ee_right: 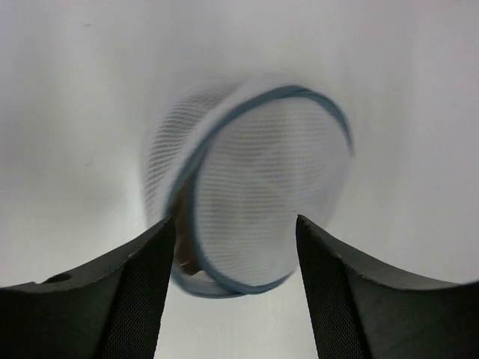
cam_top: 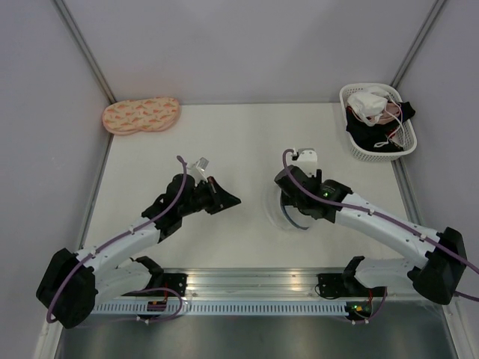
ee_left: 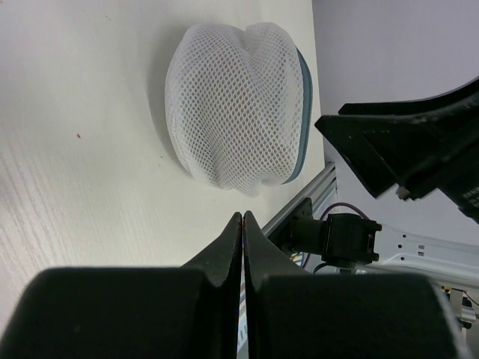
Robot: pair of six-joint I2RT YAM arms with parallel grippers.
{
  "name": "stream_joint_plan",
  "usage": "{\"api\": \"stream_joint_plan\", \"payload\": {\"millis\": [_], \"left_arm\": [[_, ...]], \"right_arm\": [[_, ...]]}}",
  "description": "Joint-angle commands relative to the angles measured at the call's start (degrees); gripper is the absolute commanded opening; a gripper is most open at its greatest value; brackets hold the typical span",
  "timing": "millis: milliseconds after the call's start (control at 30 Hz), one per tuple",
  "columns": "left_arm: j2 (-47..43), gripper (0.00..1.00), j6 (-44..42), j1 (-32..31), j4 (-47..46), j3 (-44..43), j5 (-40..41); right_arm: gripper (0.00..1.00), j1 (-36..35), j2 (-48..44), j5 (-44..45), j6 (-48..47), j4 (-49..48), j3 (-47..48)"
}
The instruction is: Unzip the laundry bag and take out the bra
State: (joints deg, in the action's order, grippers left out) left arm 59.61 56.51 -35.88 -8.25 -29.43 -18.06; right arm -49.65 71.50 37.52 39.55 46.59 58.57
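Note:
The laundry bag (ee_right: 258,194), a round white mesh pouch with blue-grey hoop rims, looks blurred in the right wrist view. My right gripper (ee_right: 233,224) is open, one finger on each side of the bag's near part and neither clamping it. A brownish sliver (ee_right: 179,232) shows in the gap between the rims on the left; it may be the bra, which is otherwise hidden. From above, the right gripper (cam_top: 293,203) points down and covers most of the bag (cam_top: 277,215). My left gripper (ee_left: 243,218) is shut on nothing and points at the bag (ee_left: 236,105) from the left (cam_top: 227,200).
A white lattice basket (cam_top: 404,146) at the back right holds a white garment with pink straps (cam_top: 370,105) and dark clothing. A peach patterned pad (cam_top: 141,116) lies at the back left. An aluminium rail (cam_top: 254,284) runs along the near edge, and grey walls close in the table.

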Motion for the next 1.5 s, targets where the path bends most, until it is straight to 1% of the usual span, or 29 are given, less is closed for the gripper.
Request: {"api": "stream_joint_plan", "payload": {"millis": [0,67,200,233,267,333,367,400,433,467,500,533,633,667,700,767,800,833,900,933,1033,1133,1167,1267,1467], "left_arm": [[1.5,0.02,-2.3,-0.9,-1.0,-2.8,0.3],[1.7,0.02,-2.3,-0.9,-1.1,-2.8,0.3],[1.7,0.03,-2.5,-1.3,-2.2,-2.6,0.2],[2.1,0.07,-2.4,-1.5,-3.9,-2.6,0.0],[2.5,0.17,-2.5,-1.6,-5.1,-2.7,-0.2],[3.9,0.28,-4.3,-3.0,-7.4,-4.2,-2.8],[6.1,0.33,-5.3,-3.8,-6.3,-7.5,-3.1],[7.3,0.43,-8.2,-5.8,-4.6,-9.6,-2.2],[8.6,0.46,-9.8,-7.0,-0.4,-14.1,-1.4],[10.9,0.51,-11.2,-8.1,1.6,-16.3,0.8],[12.4,0.53,-13.0,-9.5,3.1,-18.1,1.8],[13.4,0.54,-13.4,-9.9,5.2,-20.6,2.5],[17.1,0.55,-14.0,-10.9,5.7,-22.7,3.6],[18.3,0.55,-14.5,-11.3,7.5,-24.6,4.3],[20.4,0.55,-16.1,-12.7,8.8,-25.8,5.1],[23.5,0.53,-18.6,-14.6,13.6,-31.0,7.7],[27.2,0.52,-21.6,-16.8,18.7,-33.1,11.0],[29.1,0.51,-23.1,-18.2,22.5,-38.1,13.6],[33.4,0.51,-26.7,-21.8,29.9,-42.3,20.4],[36.5,0.51,-27.2,-22.5,31.0,-44.6,21.1],[39.5,0.49,-27.1,-23.6,32.1,-45.1,23.8],[40.8,0.32,-27.2,-23.9,34.5,-45.4,28.4],[41.0,0.18,-27.2,-23.9,35.1,-45.4,30.5],[40.0,0.02,-27.2,-23.9,35.9,-44.7,32.4],[36.5,0.02,-26.2,-23.9,35.8,-42.5,33.8]], "right_arm": [[0.71,-0.2,-1.5,-20.2,-6.6,-15.1,-2.3],[0.71,-0.2,-1.0,-22.7,-6.5,-16.7,-1.9],[0.69,-0.2,-0.3,-22.5,-6.4,-17.5,-1.3],[0.68,-0.1,-0.5,-21.6,-6.0,-17.1,-1.2],[0.68,-0.1,-1.0,-20.5,-5.5,-16.8,-1.4],[0.67,-0.1,-4.3,-15.1,-2.6,-16.4,-2.1],[0.67,0.0,-5.7,-12.1,-0.9,-15.6,-2.5],[0.67,0.6,-8.5,-9.2,2.5,-13.0,-2.7],[0.67,0.9,-10.1,-2.0,5.2,-10.9,-2.8],[0.67,1.4,-11.5,1.2,7.3,-6.1,-2.2],[0.68,1.6,-14.1,3.9,11.4,-3.7,-1.9],[0.68,1.7,-15.4,8.6,13.0,-1.4,-1.5],[0.68,1.8,-19.1,12.7,16.9,5.0,-0.5],[0.68,1.8,-19.6,14.5,18.0,8.0,-0.1],[0.68,1.8,-20.1,14.8,18.4,8.9,-0.1],[0.68,1.9,-20.7,15.0,19.1,9.8,-0.4],[0.68,1.9,-21.3,14.7,19.3,10.0,-1.0],[0.68,1.9,-21.8,14.4,19.5,9.9,-1.4],[0.68,1.9,-23.2,13.6,19.6,9.0,-2.7],[0.68,1.9,-23.6,13.5,19.6,8.8,-3.1],[0.67,1.9,-24.2,13.0,19.4,8.7,-3.9],[0.64,1.9,-24.7,11.5,17.9,8.1,-4.4],[0.63,1.9,-24.8,11.0,17.4,6.9,-4.9],[0.62,1.9,-24.6,7.4,14.2,3.6,-5.9],[0.61,1.9,-22.1,1.3,10.8,-1.6,-7.9]]}}
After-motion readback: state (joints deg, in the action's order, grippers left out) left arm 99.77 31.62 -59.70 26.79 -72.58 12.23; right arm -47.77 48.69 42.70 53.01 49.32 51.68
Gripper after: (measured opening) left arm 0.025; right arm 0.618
